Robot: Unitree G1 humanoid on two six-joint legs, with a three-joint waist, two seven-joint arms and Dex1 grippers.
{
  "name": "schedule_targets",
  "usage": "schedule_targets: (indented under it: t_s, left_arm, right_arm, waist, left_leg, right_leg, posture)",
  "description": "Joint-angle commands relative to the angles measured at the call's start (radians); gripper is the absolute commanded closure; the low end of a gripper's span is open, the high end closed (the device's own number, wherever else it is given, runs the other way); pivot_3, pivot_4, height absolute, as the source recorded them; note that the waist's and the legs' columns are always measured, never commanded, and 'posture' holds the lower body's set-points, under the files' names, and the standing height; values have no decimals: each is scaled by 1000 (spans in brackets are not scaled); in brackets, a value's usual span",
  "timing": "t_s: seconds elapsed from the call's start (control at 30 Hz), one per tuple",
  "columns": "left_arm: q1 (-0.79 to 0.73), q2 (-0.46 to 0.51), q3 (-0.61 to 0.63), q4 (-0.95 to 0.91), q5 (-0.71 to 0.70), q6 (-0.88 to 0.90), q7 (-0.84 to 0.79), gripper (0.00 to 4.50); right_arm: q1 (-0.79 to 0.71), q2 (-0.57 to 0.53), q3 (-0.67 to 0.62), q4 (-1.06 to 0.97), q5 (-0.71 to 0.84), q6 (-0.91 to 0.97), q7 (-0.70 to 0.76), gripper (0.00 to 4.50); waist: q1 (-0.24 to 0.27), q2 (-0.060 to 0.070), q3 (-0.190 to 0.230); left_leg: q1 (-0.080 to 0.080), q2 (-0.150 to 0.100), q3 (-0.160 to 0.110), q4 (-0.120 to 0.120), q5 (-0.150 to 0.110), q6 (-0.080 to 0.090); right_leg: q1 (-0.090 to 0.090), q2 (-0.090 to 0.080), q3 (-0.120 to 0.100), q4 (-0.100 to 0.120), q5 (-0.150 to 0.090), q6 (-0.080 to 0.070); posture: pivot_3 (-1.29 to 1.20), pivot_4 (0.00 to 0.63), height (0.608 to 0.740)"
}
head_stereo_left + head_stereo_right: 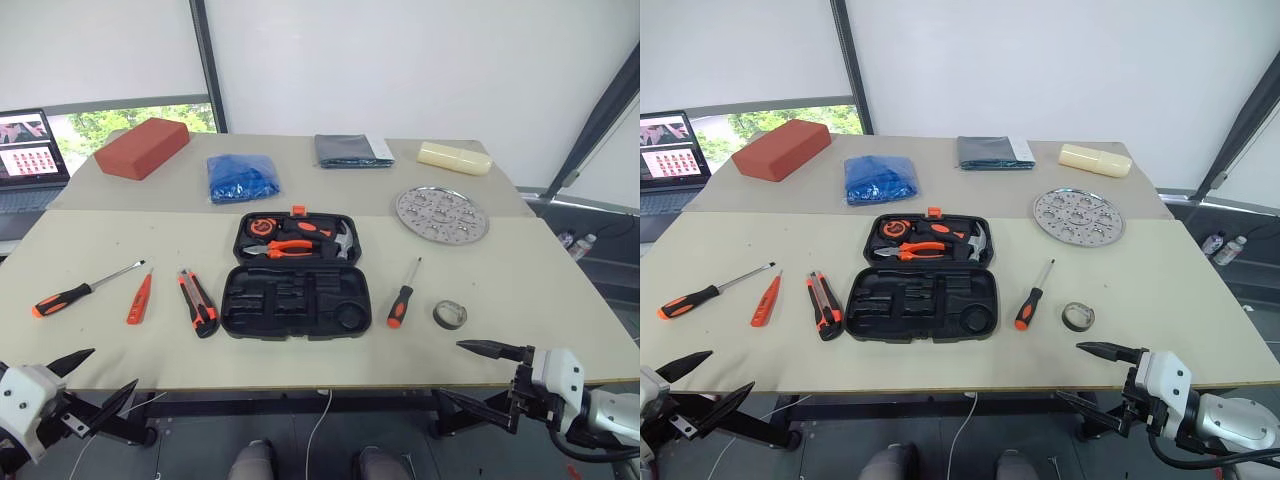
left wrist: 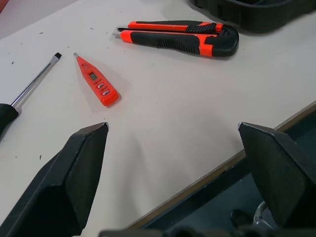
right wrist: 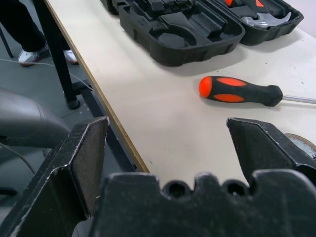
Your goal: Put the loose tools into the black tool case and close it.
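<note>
The black tool case point(image 1: 296, 300) lies open mid-table; its far half holds pliers and a hammer, and its near half shows bare recesses. To its left lie a long screwdriver point(image 1: 75, 292), the orange tester screwdriver point(image 1: 139, 298) and the utility knife point(image 1: 197, 301). To its right are a second screwdriver point(image 1: 403, 296) and the dark tape roll point(image 1: 449, 315). My left gripper point(image 1: 113, 368) hangs open off the table's front left edge, facing the tester point(image 2: 96, 87) and knife point(image 2: 182, 38). Open too, my right gripper point(image 1: 449, 369) hovers at the front right edge, near that screwdriver point(image 3: 242, 91).
Along the far side sit a red block point(image 1: 142, 147), a blue bag point(image 1: 243, 177), a folded grey cloth point(image 1: 352, 150), a cream block point(image 1: 454, 157) and a round perforated metal plate point(image 1: 442, 213). A laptop point(image 1: 28, 150) stands at the far left.
</note>
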Motion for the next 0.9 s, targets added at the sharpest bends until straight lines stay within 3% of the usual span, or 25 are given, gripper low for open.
schedule_targets:
  t_s: [0.03,0.17,0.37,0.53,0.67,0.8,0.9]
  left_arm:
    - [-34,22,15,-20,-65,74,17,0]
    - [-98,-16,85,-30,-232,261,129,0]
    - [-125,-171,200,27,-223,274,383,0]
    - [-129,-210,239,85,-218,267,463,0]
    - [-180,-151,233,102,-243,291,458,0]
    - [-297,-3,190,217,-264,395,412,0]
    - [-447,154,99,439,-181,419,368,0]
  right_arm:
    - [-43,32,34,9,-7,-36,-5,49]
    - [-137,102,99,-9,27,-2,-28,49]
    - [-284,231,152,-84,106,65,-144,49]
    - [-320,274,199,-130,96,84,-181,49]
    - [-326,289,207,-137,84,73,-211,49]
    - [-336,295,207,-141,75,72,-236,49]
    - [-344,291,216,-136,66,69,-240,49]
  waist:
    - [0,0,0]
    - [-1,-1,0]
    - [-9,0,-1]
    - [8,-3,-2]
    - [22,-4,-2]
    - [24,-3,-2]
    - [21,-2,-2]
  left_leg:
    - [0,0,0,0,0,0]
    - [2,2,-2,0,0,0]
    - [3,1,-1,1,0,0]
    - [3,2,-3,1,0,0]
    - [3,1,-1,1,0,0]
    - [3,2,-2,1,0,0]
    - [2,3,-2,1,0,-1]
  right_leg:
    - [0,0,0,0,0,0]
    - [1,3,-1,1,0,-1]
    - [3,2,0,2,1,-1]
    - [2,4,-2,4,0,-3]
    - [3,2,-2,3,0,-4]
    - [2,2,-3,4,1,-4]
    - [1,1,-7,3,2,-6]
  posture:
    - [0,150,740]
    - [0,150,740]
    - [0,150,740]
    - [0,150,740]
    - [0,150,740]
    - [0,150,740]
    - [0,150,740]
